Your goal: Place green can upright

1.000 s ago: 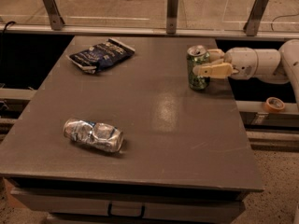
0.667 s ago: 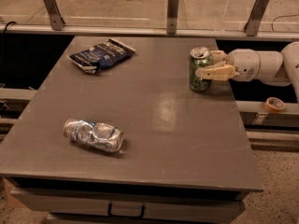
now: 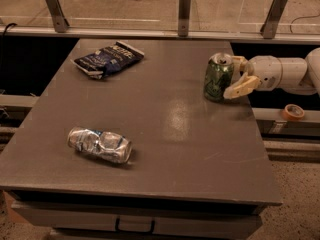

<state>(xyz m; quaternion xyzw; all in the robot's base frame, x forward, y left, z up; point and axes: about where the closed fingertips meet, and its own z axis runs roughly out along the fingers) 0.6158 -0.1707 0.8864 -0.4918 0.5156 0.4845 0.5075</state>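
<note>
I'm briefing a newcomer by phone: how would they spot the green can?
On the grey table, look at the far right edge. The green can stands upright there, the white claw at its right side. The other can, front left, is silver, crushed and lying down.

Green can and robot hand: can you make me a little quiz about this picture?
1. True or false: the green can lies on its side.
2. The gripper is at the right edge of the table. Which thing is right beside it? A: the crushed can. B: the green can. C: the dark snack bag.
3. How many cans are on the table?

Key: 1 false, it stands upright. 2 B. 3 two.
</note>
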